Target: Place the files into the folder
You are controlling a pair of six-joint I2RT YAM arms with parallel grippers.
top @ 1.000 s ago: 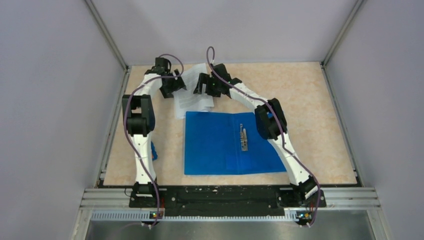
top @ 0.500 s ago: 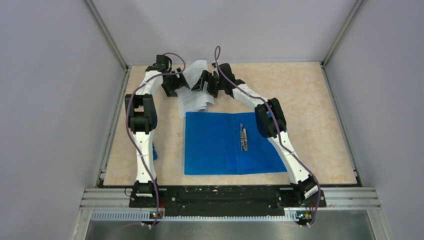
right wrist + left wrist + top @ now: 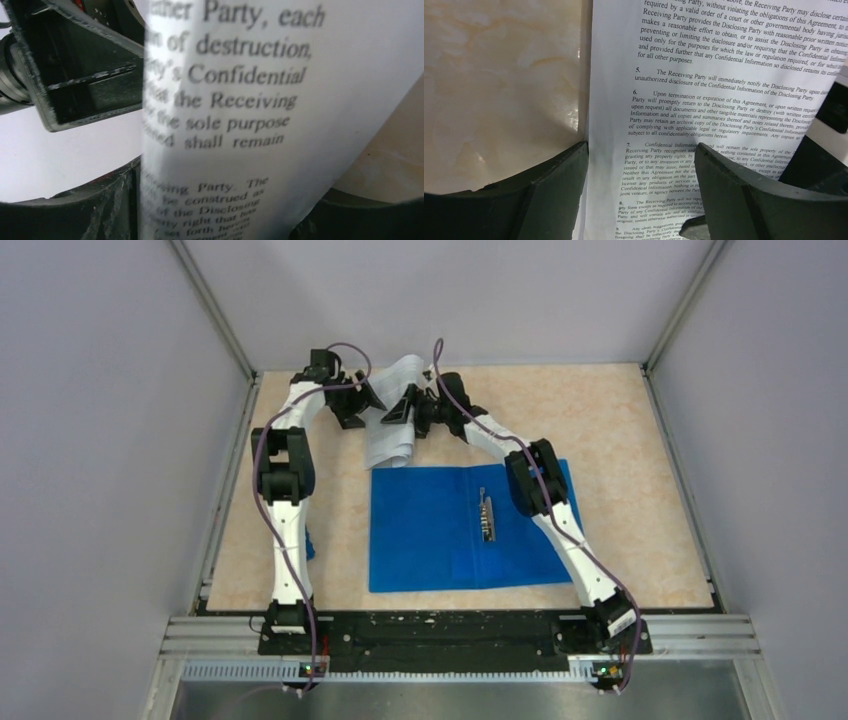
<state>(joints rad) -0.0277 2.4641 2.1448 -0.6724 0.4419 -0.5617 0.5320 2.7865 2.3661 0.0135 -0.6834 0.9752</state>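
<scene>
The files (image 3: 388, 440) are white printed sheets, raised off the table at the far middle and curled between my two grippers. The left gripper (image 3: 368, 398) faces the right gripper (image 3: 400, 408) with the sheets between them. In the left wrist view the files (image 3: 704, 75) fill the gap of the left gripper (image 3: 642, 145), whose jaws stand apart. In the right wrist view the files (image 3: 240, 100) hang blurred and close between the spread jaws of the right gripper (image 3: 225, 192). The blue folder (image 3: 430, 530) lies open and flat in front of them, its metal clip (image 3: 487, 517) showing.
A small blue block (image 3: 307, 540) lies by the left arm near the table's left edge. Grey walls close in the table on three sides. The right arm reaches over the folder's right part. The left gripper's body (image 3: 75, 75) shows close in the right wrist view.
The files have come up off the table and curled upward. Both grippers have moved closer together at the far middle. The folder has not moved.
</scene>
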